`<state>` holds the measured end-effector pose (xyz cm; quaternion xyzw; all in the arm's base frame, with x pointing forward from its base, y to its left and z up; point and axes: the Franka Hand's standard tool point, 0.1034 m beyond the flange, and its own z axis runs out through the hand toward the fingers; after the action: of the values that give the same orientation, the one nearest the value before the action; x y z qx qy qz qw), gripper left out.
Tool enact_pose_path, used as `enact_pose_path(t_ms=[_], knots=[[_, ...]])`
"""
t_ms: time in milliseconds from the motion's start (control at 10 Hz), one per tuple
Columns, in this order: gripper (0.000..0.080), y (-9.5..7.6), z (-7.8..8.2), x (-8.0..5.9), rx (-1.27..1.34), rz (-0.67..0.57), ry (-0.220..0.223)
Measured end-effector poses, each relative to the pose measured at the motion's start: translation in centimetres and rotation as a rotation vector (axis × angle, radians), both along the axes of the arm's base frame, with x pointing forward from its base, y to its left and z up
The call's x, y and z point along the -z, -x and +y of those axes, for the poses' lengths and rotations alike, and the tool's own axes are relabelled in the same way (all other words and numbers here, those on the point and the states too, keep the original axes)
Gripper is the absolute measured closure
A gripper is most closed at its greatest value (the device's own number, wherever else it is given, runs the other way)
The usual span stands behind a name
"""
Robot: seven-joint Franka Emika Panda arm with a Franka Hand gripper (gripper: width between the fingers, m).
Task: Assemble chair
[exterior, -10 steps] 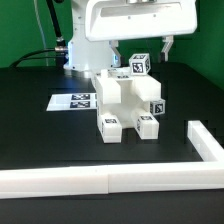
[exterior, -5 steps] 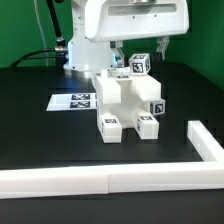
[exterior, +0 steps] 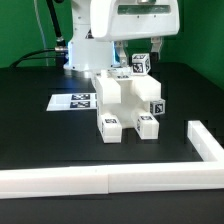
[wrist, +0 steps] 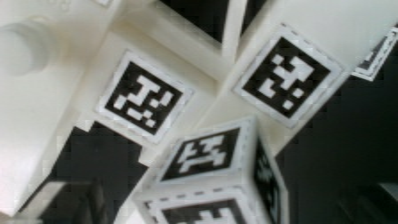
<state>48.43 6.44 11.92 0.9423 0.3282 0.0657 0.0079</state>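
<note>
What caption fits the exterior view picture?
Small chunky matte-white plastic chair of blocky pieces on a black table, beneath the white robot arm.

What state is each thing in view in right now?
chair: resting on the table, not gripped.
top cube: sitting on the chair's highest part, between the open fingers.
end effector: open, above the top cube, holding nothing.
marker board: lying flat on the table.
border rail: lying along the table's edge, untouched.
</note>
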Motion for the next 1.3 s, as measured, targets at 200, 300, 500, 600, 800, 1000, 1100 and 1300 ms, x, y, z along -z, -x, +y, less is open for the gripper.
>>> enact_pose_path(t_ms=[200,300,500,600,800,1000,1100,1300], knots=[[0.0342,0.0,0.0,0.0,0.0,0.0,0.0],[0.0476,0.01,0.0,0.0,0.0,0.0,0.0],[0.0512,0.0,0.0,0.0,0.025,0.001,-0.003],[0.0512,0.0,0.0,0.0,0.025,0.001,-0.003],[0.0512,0.01,0.01,0.01,0.105,0.003,-0.014],[0.0512,0.01,0.01,0.01,0.231,0.007,-0.031],[0.0512,0.01,0.01,0.01,0.276,0.008,-0.037],[0.0512,0.01,0.02,0.01,0.437,0.013,-0.059]])
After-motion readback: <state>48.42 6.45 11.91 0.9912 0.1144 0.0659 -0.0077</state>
